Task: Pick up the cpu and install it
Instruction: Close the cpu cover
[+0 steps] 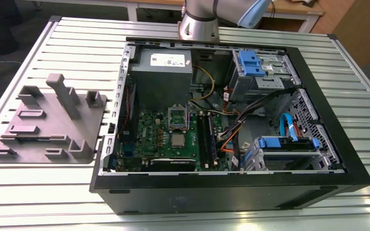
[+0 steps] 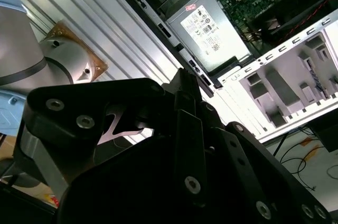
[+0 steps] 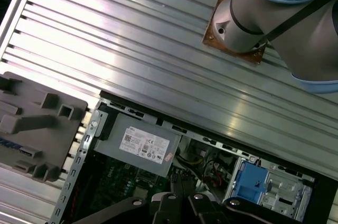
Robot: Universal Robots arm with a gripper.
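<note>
The small flat square cpu (image 1: 178, 140) with a silvery-grey top lies flat in the middle of the green motherboard (image 1: 148, 139). It is just below the thin metal socket frame (image 1: 177, 117), which stands up. The cpu is tiny in the exterior view, and I cannot see its edges well or tell how deep it sits.

The black metal gripper (image 3: 178, 177) hangs high over the open black computer case (image 1: 236, 195), far from the cpu. In the first wrist view its two tips are pressed together with nothing between them. In the second wrist view, the gripper (image 2: 185, 76) and its dark bars and round bolts cover much of what is below.

The case rests on a shiny silver table (image 1: 56, 38) with long ridges. A grey plastic fixture plate (image 1: 44, 130) with bumpy blocks lies beside the case, on the exterior view's left. Inside the case are a plain grey metal power box (image 1: 162, 72), blue plastic drive holders (image 1: 249, 62) and thin orange wires (image 1: 231, 132). The picture cuts off the round silver arm (image 1: 198, 21) at the top.
</note>
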